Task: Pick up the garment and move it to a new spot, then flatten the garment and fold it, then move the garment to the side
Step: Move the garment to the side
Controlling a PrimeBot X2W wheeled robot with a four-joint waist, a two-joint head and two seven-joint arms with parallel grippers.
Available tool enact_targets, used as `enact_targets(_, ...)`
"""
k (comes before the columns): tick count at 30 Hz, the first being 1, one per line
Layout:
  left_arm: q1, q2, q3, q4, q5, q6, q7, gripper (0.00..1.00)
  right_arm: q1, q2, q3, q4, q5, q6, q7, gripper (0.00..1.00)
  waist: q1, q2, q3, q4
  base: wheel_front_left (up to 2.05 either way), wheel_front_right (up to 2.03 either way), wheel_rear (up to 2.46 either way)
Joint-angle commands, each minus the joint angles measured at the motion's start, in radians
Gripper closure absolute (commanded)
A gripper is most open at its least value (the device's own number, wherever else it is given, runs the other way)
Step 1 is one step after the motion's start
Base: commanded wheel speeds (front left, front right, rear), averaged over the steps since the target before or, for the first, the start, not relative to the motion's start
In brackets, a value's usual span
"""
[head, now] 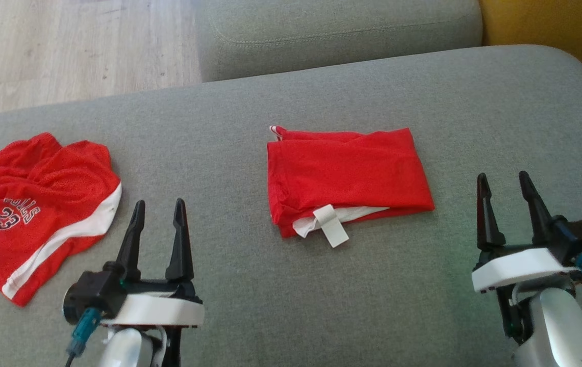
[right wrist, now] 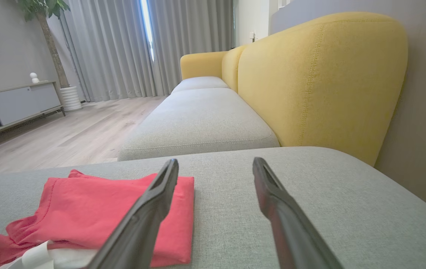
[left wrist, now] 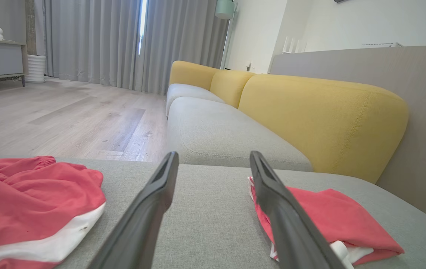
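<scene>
imo the garment (head: 344,178) looks folded already, at 2 to 3 o'clock of the left gripper (head: 159,202), which like the right gripper (head: 503,175) gapes empty, so only the sideways move's left.

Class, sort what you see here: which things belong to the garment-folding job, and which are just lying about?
Belongs to the job: folded red garment; left gripper and right gripper, both open; grey sofa seat under it.

Lying about: crumpled red shorts marked 23, probably; yellow backrest; low cabinet.
</scene>
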Motion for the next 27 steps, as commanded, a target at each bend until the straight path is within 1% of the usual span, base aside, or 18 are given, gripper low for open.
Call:
enact_targets(1,-0.029,0.004,0.033,-0.030,0.005,-0.003,-0.005,0.00,-0.024,0.007,0.021,-0.036,-0.010,-0.001,-0.011,0.00,0.0001,-0.0001,0.001,0.001,0.00,0.00,0.00)
enact_targets(8,-0.044,0.004,0.020,-0.038,0.005,-0.002,-0.005,0.00,-0.047,0.010,0.021,-0.034,-0.019,-0.001,-0.003,0.00,0.0001,-0.0001,0.026,0.020,0.00,0.00,0.00)
enact_targets(14,-0.086,0.004,0.000,-0.048,0.003,-0.002,-0.005,0.00,-0.121,0.012,0.011,0.006,-0.029,-0.001,0.058,0.00,0.0001,-0.0001,0.091,0.049,0.00,0.00,0.00)
enact_targets(18,-0.122,0.004,-0.024,-0.049,-0.003,-0.003,-0.005,0.00,-0.181,0.013,0.007,0.080,-0.011,-0.001,0.130,0.00,0.0001,-0.0001,0.135,0.080,0.00,0.00,0.00)
enact_targets(19,-0.139,0.004,-0.033,-0.048,-0.007,-0.002,-0.005,0.00,-0.210,0.013,0.002,0.124,-0.011,-0.001,0.160,0.00,0.0001,-0.0001,0.154,0.096,0.00,0.00,0.00)
enact_targets(20,-0.139,0.004,-0.033,-0.048,-0.007,-0.002,-0.005,0.00,-0.210,0.013,0.002,0.124,-0.011,-0.001,0.160,0.00,0.0001,-0.0001,0.154,0.096,0.00,0.00,0.00)
enact_targets(21,-0.152,0.004,-0.037,-0.046,-0.011,0.000,-0.005,0.00,-0.240,0.013,-0.018,0.166,-0.006,-0.001,0.179,0.00,0.0001,-0.0001,0.168,0.110,0.00,0.00,0.00)
enact_targets(24,-0.167,0.004,-0.041,-0.042,-0.014,0.001,-0.005,0.00,-0.282,0.013,-0.040,0.235,-0.012,-0.001,0.213,0.00,0.0001,-0.0001,0.187,0.128,0.00,0.00,0.00)
enact_targets(27,-0.177,0.004,-0.046,-0.039,-0.019,0.002,-0.005,0.00,-0.318,0.013,-0.038,0.301,0.000,-0.001,0.235,0.00,0.0001,-0.0001,0.200,0.143,0.00,0.00,0.00)
